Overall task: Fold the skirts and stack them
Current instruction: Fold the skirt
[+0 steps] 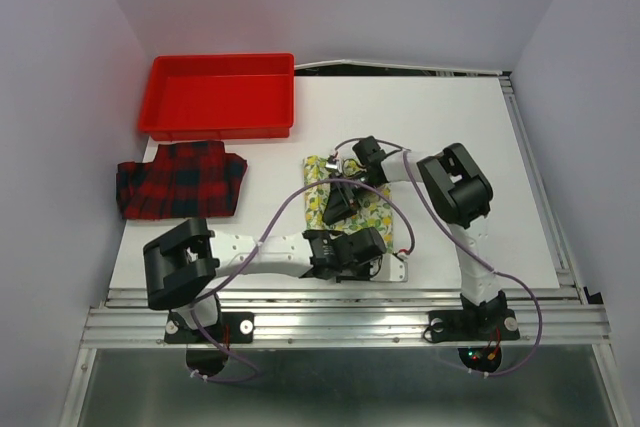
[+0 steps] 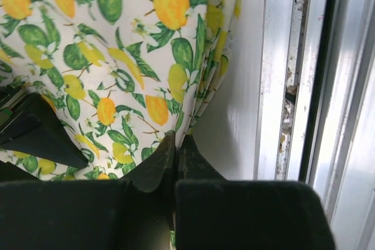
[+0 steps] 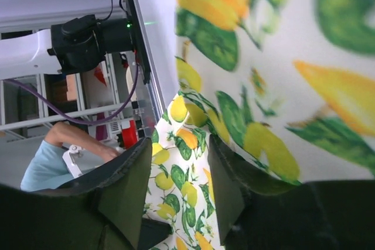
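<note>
Folding under way: the left gripper [image 2: 177, 140] is clamped on the near edge of the lemon-print skirt [image 2: 105, 74]. Its jaws are pressed together with only the layered hem between them, a pinch that looks meant to carry that edge over into a fold. The garment spreads ahead and to the left of those jaws, lying doubled on the white bench [image 1: 450, 147], with the aluminium rail [image 2: 281, 86] just to the gripper's right. On the far side of the cloth the right gripper [image 3: 176, 191] hangs low over the same skirt with its jaws roughly half apart. Printed cloth shows in the gap and rises close past one finger, though whether any of it is pinched cannot be told. Its stance suggests it is there to steady or take the opposite edge so the fabric does not slide. The red-and-black plaid skirt [image 1: 180, 190] lies well off to the left gripper's left, just this side of the red tray [image 1: 222, 97], already folded but not yet part of any stack
</note>
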You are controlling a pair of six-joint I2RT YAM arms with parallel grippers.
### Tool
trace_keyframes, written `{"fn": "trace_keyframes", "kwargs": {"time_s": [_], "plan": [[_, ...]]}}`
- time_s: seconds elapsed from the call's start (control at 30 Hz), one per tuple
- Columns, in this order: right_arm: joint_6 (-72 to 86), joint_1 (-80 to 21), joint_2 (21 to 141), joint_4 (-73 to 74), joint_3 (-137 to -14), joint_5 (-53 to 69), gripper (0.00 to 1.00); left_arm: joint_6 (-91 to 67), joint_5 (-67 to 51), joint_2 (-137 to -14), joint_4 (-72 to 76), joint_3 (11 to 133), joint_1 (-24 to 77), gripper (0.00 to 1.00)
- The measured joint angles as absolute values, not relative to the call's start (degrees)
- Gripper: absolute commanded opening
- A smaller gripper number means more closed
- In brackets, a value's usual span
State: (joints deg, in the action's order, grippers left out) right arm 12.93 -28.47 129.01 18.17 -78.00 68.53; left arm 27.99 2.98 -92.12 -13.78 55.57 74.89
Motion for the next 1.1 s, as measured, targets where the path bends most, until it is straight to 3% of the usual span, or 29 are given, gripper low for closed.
{"fn": "trace_keyframes", "kwargs": {"time_s": [0.33, 0.77, 0.93, 1.1], "plan": [[14.9, -27.8, 126.0, 18.1, -87.0, 65.3, 0.48, 27.5, -1.7, -88.6, -18.2, 58.3, 74.5, 0.00], [22.3, -30.6, 131.9, 6.3, -80.8, 67.9, 0.46, 27.1, -4.3, -88.6, -20.1, 61.0, 70.8, 0.00], [21.2, -31.9, 131.9, 8.1, -82.0, 68.0, 0.55, 27.0, -5.2, -88.6, -21.1, 63.2, 68.4, 0.00], [13.3, -31.1, 129.4, 19.6, -87.2, 64.5, 0.63, 26.9, -6.1, -88.1, -22.6, 63.5, 67.8, 0.00]]}}
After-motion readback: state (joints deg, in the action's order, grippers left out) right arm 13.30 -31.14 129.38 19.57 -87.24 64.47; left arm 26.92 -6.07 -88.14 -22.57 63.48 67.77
